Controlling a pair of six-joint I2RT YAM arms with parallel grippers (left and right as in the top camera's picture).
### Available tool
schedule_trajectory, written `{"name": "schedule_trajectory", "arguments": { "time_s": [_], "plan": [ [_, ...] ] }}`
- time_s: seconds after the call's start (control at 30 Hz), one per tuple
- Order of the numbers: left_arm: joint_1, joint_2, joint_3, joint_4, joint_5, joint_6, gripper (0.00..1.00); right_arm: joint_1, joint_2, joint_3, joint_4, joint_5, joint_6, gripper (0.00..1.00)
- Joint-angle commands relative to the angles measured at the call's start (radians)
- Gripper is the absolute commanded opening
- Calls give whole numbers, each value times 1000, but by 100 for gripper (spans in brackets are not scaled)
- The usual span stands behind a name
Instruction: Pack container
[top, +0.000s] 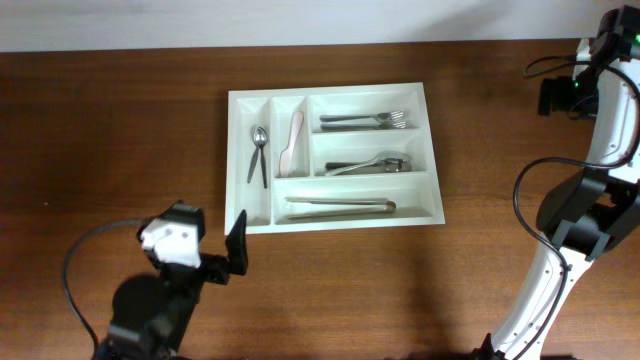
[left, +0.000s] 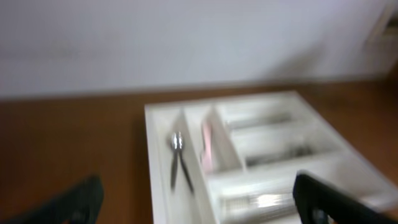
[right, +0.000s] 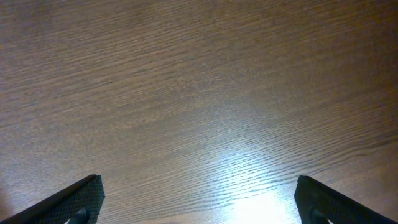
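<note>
Left claw (left: 199, 191) hangs with its jaws spread wide and nothing between them, well above the near left corner of the white cutlery tray (top: 340, 91), which lies flat mid-table. Right claw (right: 199, 194) is parted too, empty, well off to the side over bare wood. Every piece I can see lies in a compartment: spoons (top: 258, 152), a pale-handled utensil (top: 292, 145), forks (top: 365, 120), more cutlery (top: 370, 163), tongs (top: 340, 207). So the packing looks about done. I needn't lift before swinging, since the fingers sit high enough to clear that corner. Dark wood-grain table (top: 120, 130), glossy with glare; plain white wall (left: 186, 37) behind.
</note>
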Motion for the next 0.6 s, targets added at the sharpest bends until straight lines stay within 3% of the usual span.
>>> {"name": "schedule_trajectory", "arguments": {
  "time_s": [0.0, 0.2, 0.57],
  "plan": [
    [70, -136, -151, 123, 56, 19, 99, -5, 3, -4, 0, -2, 8, 99],
    [149, -240, -267, 228, 63, 20, 99, -5, 3, -4, 0, -2, 8, 99],
    [295, -372, -383, 230, 64, 20, 99, -5, 3, -4, 0, -2, 8, 99]
  ]
}}
